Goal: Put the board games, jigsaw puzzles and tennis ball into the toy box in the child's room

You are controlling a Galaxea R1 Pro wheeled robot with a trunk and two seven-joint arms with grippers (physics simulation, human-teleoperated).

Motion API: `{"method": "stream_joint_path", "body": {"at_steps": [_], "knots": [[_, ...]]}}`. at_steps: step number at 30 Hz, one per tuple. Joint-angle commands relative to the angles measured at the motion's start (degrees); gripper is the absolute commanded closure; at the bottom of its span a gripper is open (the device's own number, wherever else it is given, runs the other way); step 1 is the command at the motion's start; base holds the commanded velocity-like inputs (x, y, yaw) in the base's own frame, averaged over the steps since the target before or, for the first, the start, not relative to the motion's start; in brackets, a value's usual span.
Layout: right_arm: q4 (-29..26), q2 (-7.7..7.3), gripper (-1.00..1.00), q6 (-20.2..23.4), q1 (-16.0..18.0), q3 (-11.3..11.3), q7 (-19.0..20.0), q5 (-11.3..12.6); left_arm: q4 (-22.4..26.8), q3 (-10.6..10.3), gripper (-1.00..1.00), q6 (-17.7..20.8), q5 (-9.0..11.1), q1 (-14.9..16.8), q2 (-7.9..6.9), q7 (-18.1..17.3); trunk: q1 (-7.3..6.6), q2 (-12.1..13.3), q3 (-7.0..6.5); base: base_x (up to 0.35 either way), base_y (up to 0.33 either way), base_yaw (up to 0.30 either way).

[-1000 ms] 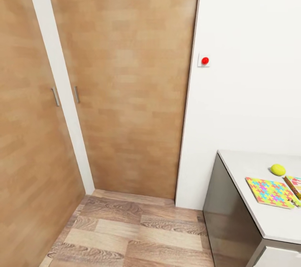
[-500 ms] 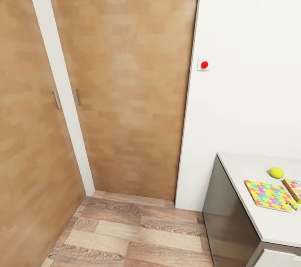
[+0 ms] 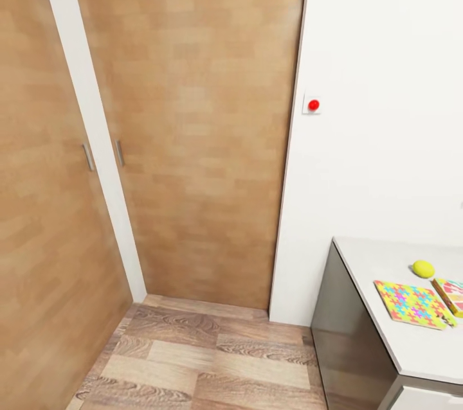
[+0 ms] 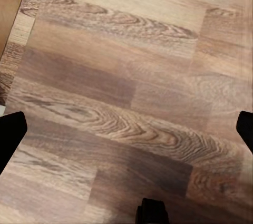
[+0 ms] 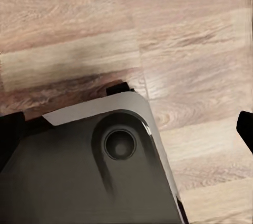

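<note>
From your head camera, the tennis ball (image 3: 422, 268) sits on the table (image 3: 411, 346) just beside a jigsaw puzzle (image 3: 411, 304). Your left gripper (image 4: 126, 129) points down at the wood floor (image 4: 126, 66), fingers spread wide and empty. Your right gripper (image 5: 126, 124) hangs equally open and empty over the robot's dark base (image 5: 89, 171).

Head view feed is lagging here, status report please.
Both tools open, empty, over wood floor. Tennis ball and jigsaw puzzle on table at right. Path clear.

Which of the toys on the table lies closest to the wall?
The tennis ball: small, round, yellow-green, behind the flat jigsaw puzzle.
</note>
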State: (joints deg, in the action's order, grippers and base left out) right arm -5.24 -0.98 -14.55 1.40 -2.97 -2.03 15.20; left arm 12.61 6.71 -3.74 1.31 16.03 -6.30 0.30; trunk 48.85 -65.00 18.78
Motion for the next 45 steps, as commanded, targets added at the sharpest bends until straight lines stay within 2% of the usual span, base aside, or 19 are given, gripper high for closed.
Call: {"method": "stream_joint_path", "body": {"at_steps": [1,3,6,10,18,24,29,42,45], "knots": [[0.04,0.08,-1.0,0.63,0.52,-0.39,-0.04,1.14,0.5,0.16,-1.0,1.32,0.13,0.49,0.13,0.04,-0.23,0.37,-0.11,0.0,0.0,0.0],[0.05,0.04,-1.0,4.85,1.82,-0.66,-0.25,3.9,1.63,0.18,-1.0,4.37,0.12,1.53,0.41,0.05,-0.67,1.18,-0.47,0.0,0.0,0.0],[0.03,-0.18,-1.0,8.45,2.43,-0.79,-0.21,5.06,2.04,0.13,-1.0,4.0,0.15,2.01,0.66,-0.02,-1.33,2.38,-1.01,0.0,0.0,0.0],[0.05,-0.27,-1.0,9.81,2.66,-0.76,-0.04,5.33,1.73,-0.01,-1.0,3.77,0.12,2.19,0.72,-0.51,-2.2,3.98,-1.72,0.0,0.0,0.0],[0.03,-0.17,-1.0,8.3,2.65,0.16,0.15,4.74,0.0,-0.07,-1.0,4.8,0.08,2.24,0.84,-1.26,-2.2,3.98,-1.72,0.0,0.0,0.0],[0.22,-0.14,-1.0,5.93,2.65,0.53,-0.29,4.3,-0.35,0.04,-1.0,5.11,0.09,2.25,0.8,-3.96,-2.2,3.98,-1.72,0.0,0.0,0.0],[0.11,-0.18,-1.0,5.67,2.65,0.76,-0.37,4.19,-0.38,0.05,-1.0,5.11,0.09,2.25,0.82,-5.09,-2.2,3.98,-1.72,0.0,0.0,0.0],[0.05,0.02,-1.0,6.47,2.65,0.39,-0.33,4.32,-0.48,-0.05,-1.0,5.06,0.09,2.25,0.85,-5.46,-2.2,3.98,-1.72,0.0,0.0,-0.006],[0.05,0.06,-1.0,6.53,2.65,0.5,-0.34,4.18,-0.48,-0.03,-1.0,5.06,0.13,2.25,0.81,-5.48,-2.86,5.19,-2.26,0.0,0.0,-0.202]]}}
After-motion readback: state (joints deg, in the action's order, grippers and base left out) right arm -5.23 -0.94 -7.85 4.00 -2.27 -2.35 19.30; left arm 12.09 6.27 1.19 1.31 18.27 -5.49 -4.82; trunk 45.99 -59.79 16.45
